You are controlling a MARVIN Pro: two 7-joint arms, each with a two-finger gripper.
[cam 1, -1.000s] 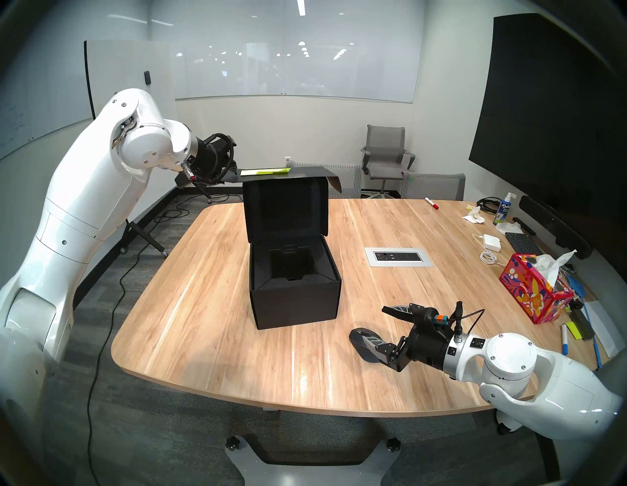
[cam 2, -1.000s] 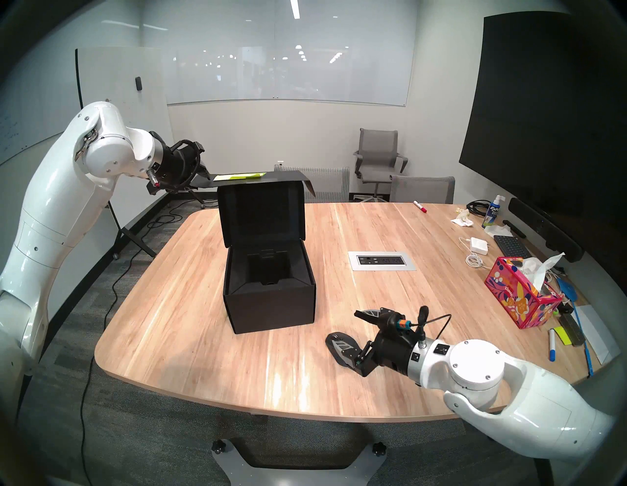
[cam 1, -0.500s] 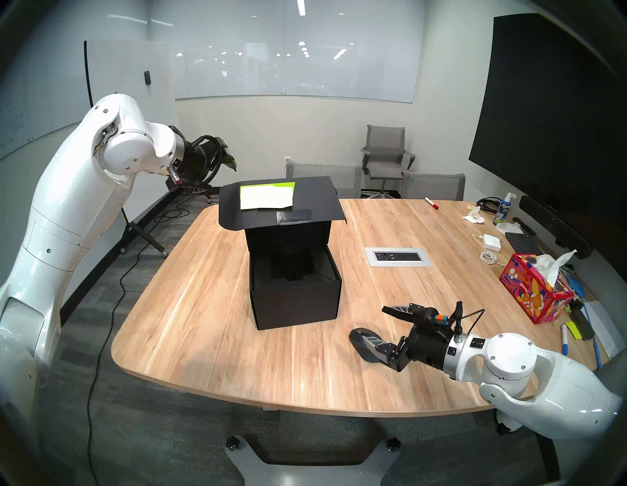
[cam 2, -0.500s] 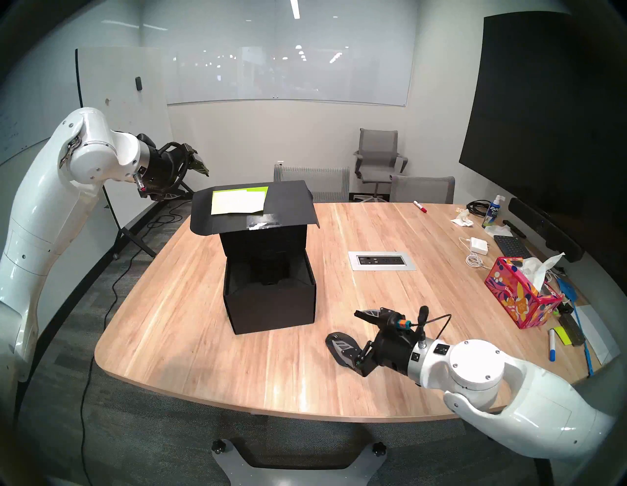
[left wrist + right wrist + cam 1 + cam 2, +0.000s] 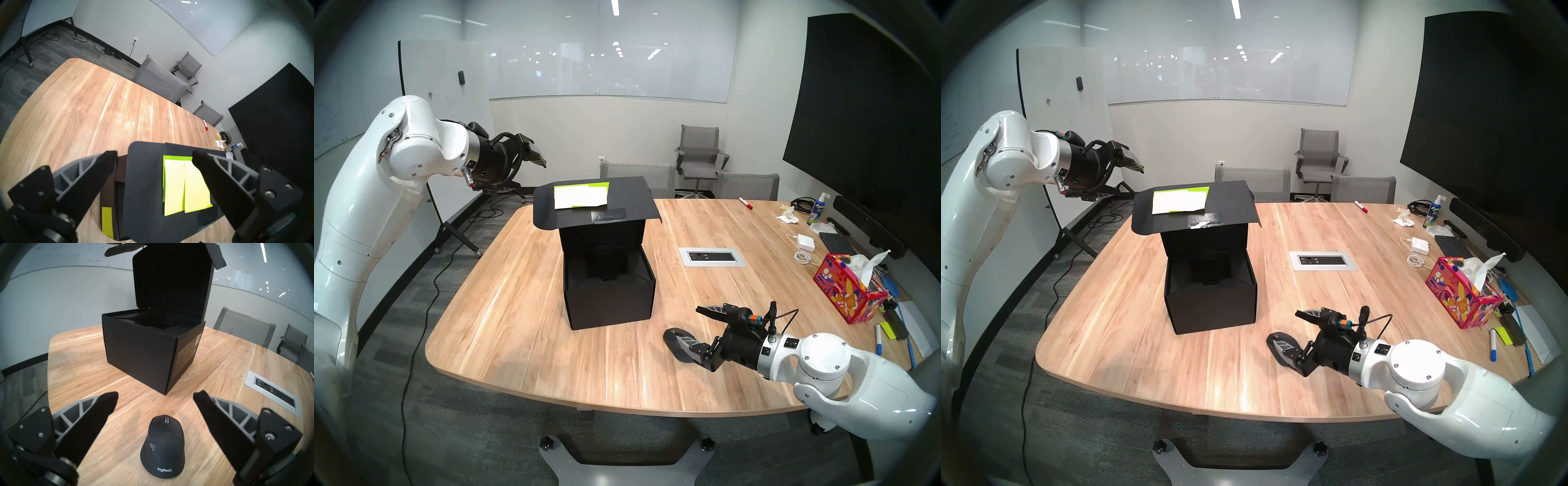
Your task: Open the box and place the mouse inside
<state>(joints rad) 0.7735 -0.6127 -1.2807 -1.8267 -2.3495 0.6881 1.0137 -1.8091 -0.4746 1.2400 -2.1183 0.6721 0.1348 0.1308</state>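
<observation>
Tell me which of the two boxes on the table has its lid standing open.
The black box in the middle of the table; its flap stands up over an empty inside. The red flowered tissue box at the right edge has tissue poking out.

The cardboard box (image 5: 608, 298) is matte black, with neon yellow-green sticky notes (image 5: 580, 195) on its flap. The mouse (image 5: 164, 446) is black with pale lettering. The counter (image 5: 517, 322) shows streaked light wood grain. The tissue box (image 5: 848, 295) is red with a floral pattern.
</observation>
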